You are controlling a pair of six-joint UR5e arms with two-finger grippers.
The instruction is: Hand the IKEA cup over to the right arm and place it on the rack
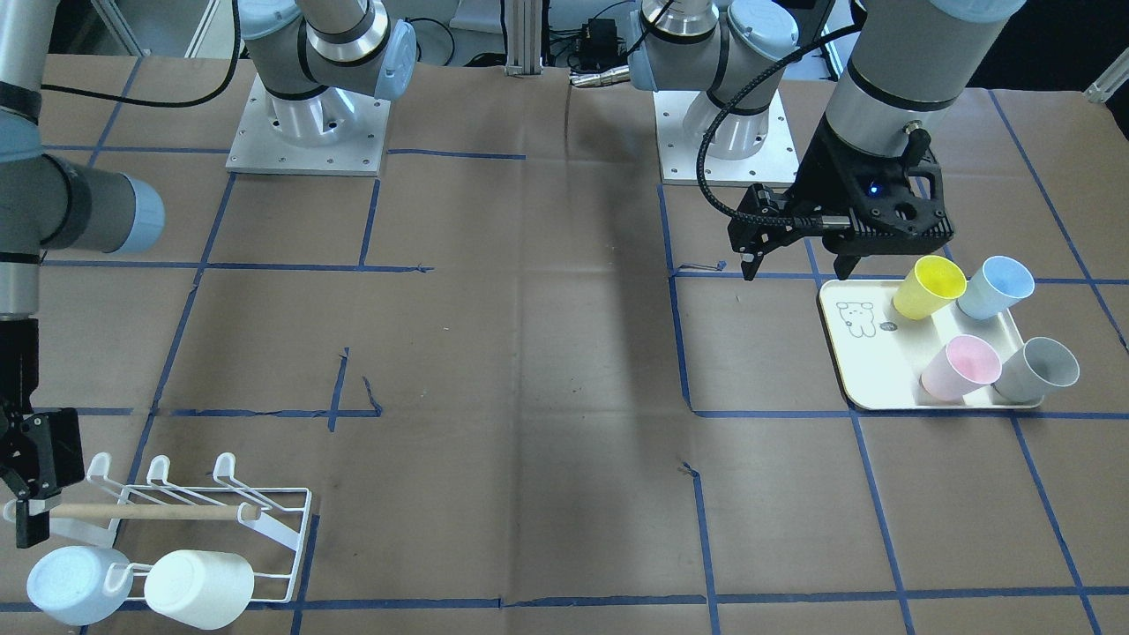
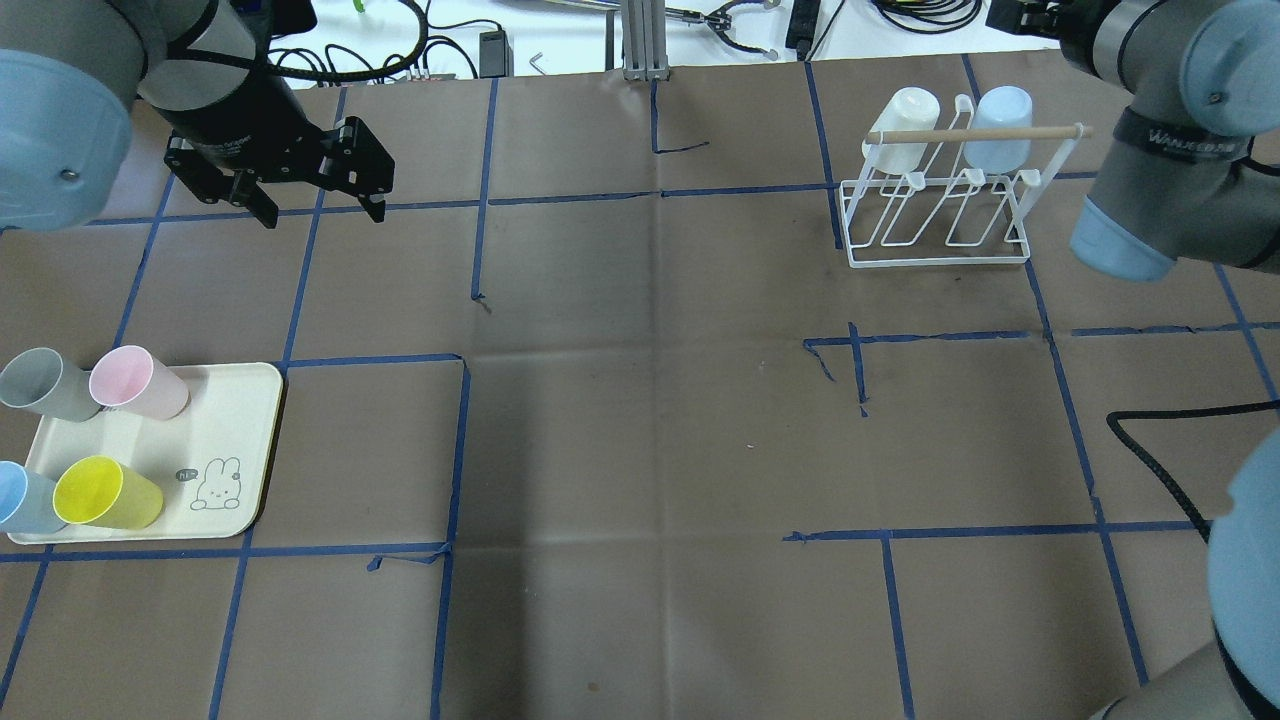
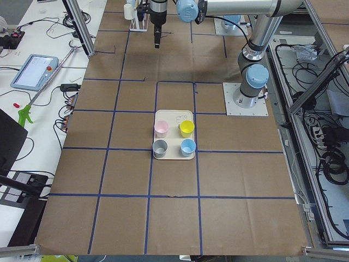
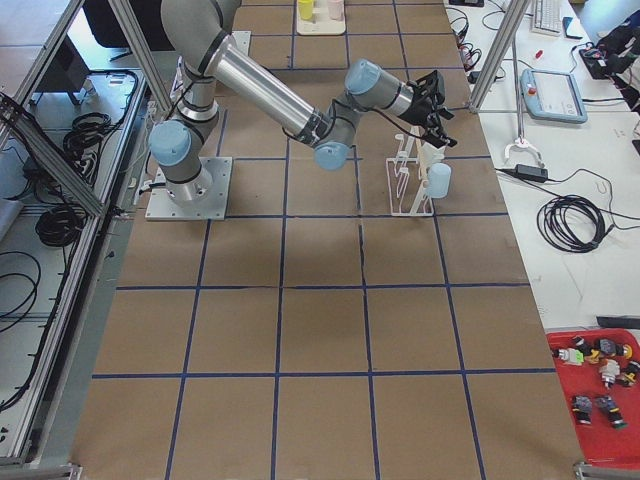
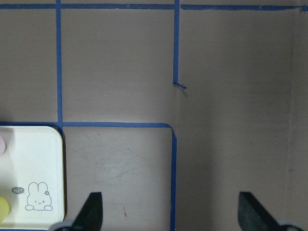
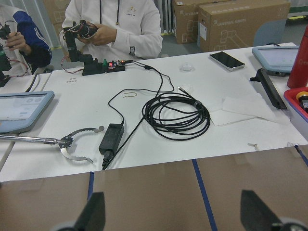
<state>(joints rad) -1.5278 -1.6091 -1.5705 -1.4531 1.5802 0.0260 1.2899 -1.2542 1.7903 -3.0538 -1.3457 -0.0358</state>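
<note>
Nearest, low in the front-facing view: white cup [image 1: 198, 588] and pale blue cup [image 1: 69, 585], tipped over prongs on the operator-side row of rack [image 1: 275, 531]. Robot-side row of three prongs bare. Cannot tell whether the cups' own row has a free prong. Wooden rod [image 1: 150, 510] across the top.

Right pincer [image 6: 173, 216] just beside the rod's end, released, fingertips wide with nothing between, aimed past the surface edge at the operators' desk [image 6: 231, 139]. Right arm [image 2: 1160, 190] bent round the rack's end.

Left pincer [image 5: 168, 211] likewise released and empty, hovering over bare surface [image 5: 231, 96] just off a corner of tray [image 1: 860, 370], touching no cup. On the tray, four upright in a two-by-two block: yellow cup [image 1: 929, 287], blue cup [image 1: 995, 287], pink cup [image 1: 961, 366], grey cup [image 1: 1038, 369].

Reading of progress: two cups racked, none in transit, no handover under way. Looks like a gap between cycles. Left for the next one: grasp off the tray with left pincer, pass to right pincer, hang on a free prong. Cannot tell which cup goes next; yellow cup appears closest to left pincer.
</note>
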